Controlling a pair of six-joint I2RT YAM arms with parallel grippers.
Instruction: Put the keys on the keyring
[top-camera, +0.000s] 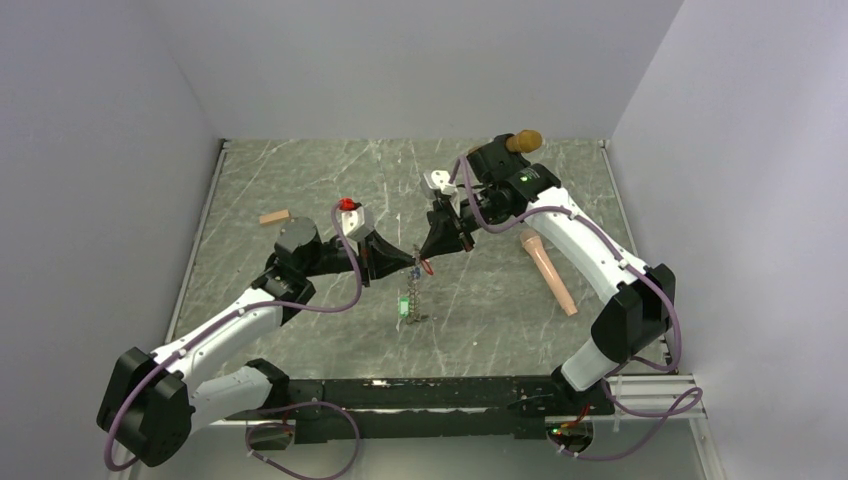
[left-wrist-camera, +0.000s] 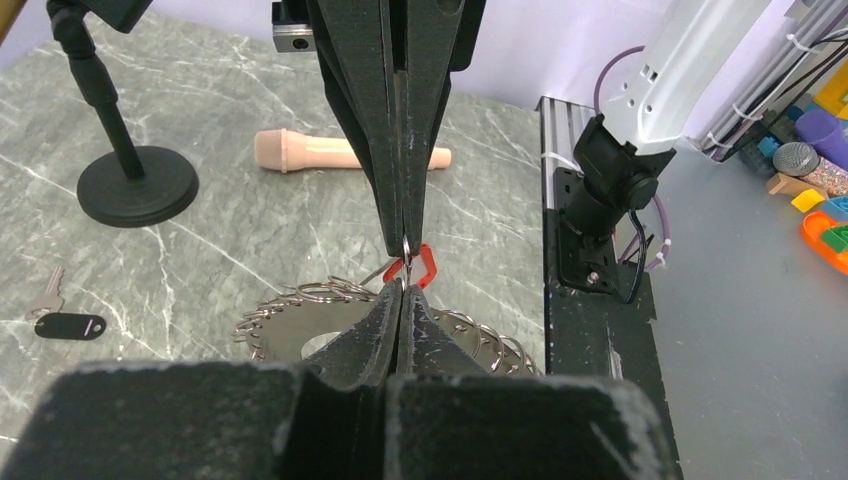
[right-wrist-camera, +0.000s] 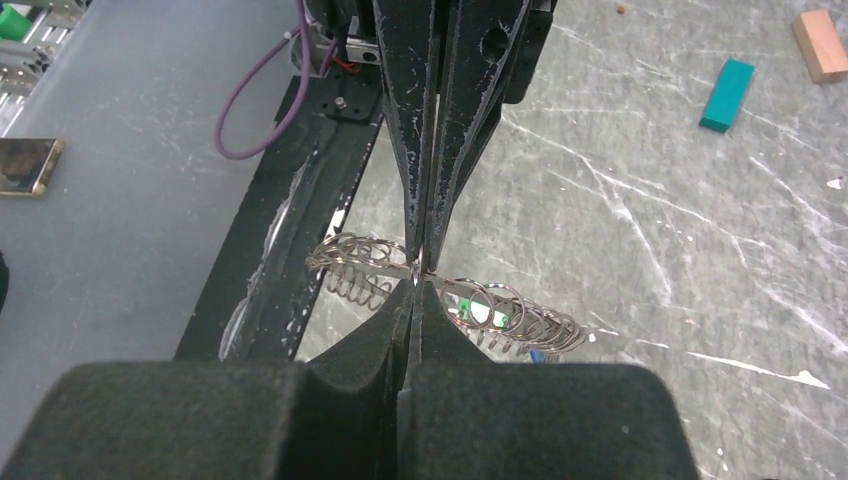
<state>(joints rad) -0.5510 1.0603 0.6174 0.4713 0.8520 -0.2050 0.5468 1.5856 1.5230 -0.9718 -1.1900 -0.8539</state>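
Observation:
My left gripper (top-camera: 408, 266) and right gripper (top-camera: 422, 256) meet tip to tip above the middle of the table. The keyring (top-camera: 413, 295), a chain of thin grey rings, hangs from that point. In the left wrist view the left gripper (left-wrist-camera: 402, 287) is shut on the keyring (left-wrist-camera: 300, 295), whose loops spread to both sides. The right gripper (left-wrist-camera: 405, 243) is shut on the small ring of the red-tagged key (left-wrist-camera: 428, 266). In the right wrist view the right gripper (right-wrist-camera: 414, 282) pinches at the keyring (right-wrist-camera: 510, 305). A green-tagged key (right-wrist-camera: 480, 312) and a blue tag (right-wrist-camera: 537, 355) hang on the chain.
A pink microphone (top-camera: 548, 270) lies right of centre. A black stand base (left-wrist-camera: 137, 185) stands behind it. One key with a black tag (left-wrist-camera: 65, 325) lies on the marble. A teal block (right-wrist-camera: 727, 95) and a tan block (right-wrist-camera: 820, 45) lie far left. A black rail (top-camera: 430, 392) runs along the near edge.

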